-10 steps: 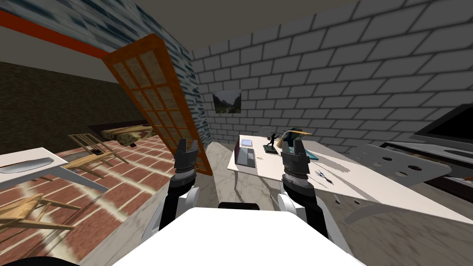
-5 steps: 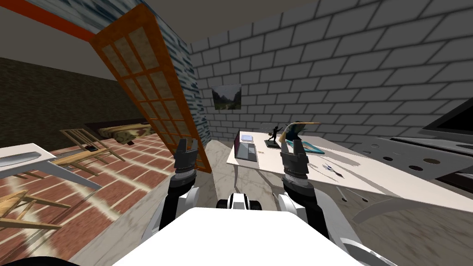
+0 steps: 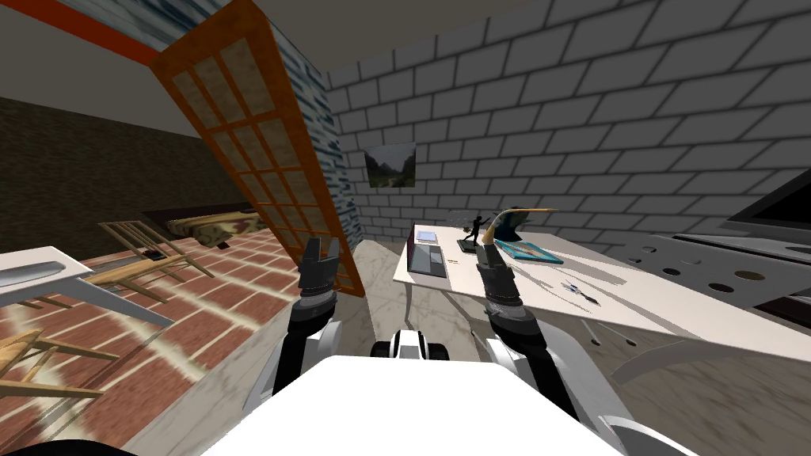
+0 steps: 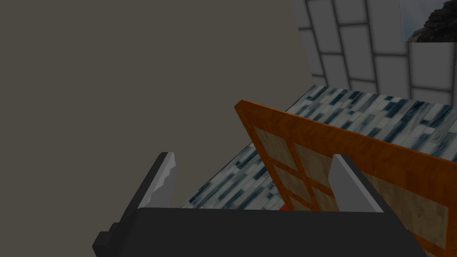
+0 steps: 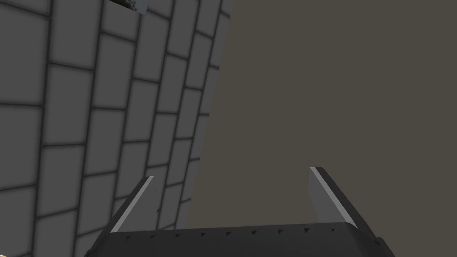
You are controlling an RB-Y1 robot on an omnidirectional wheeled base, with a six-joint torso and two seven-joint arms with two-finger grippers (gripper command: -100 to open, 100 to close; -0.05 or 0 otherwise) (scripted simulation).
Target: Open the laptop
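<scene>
Grey block wall, matte, with dark joints. Orange lattice door with beige panes, ahead-left. White flat-top table ahead-right. The laptop, a thin grey slab, lies at the table's near-left end; lid angle unclear. Left gripper: blades spread wide, nothing between them. Right gripper: same, wide apart and empty. Neither touches the laptop.

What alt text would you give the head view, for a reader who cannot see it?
A grey laptop lies on the left end of a white table, just beyond the raised right gripper. The left gripper is raised, fingers open, in front of an orange lattice door.
</scene>
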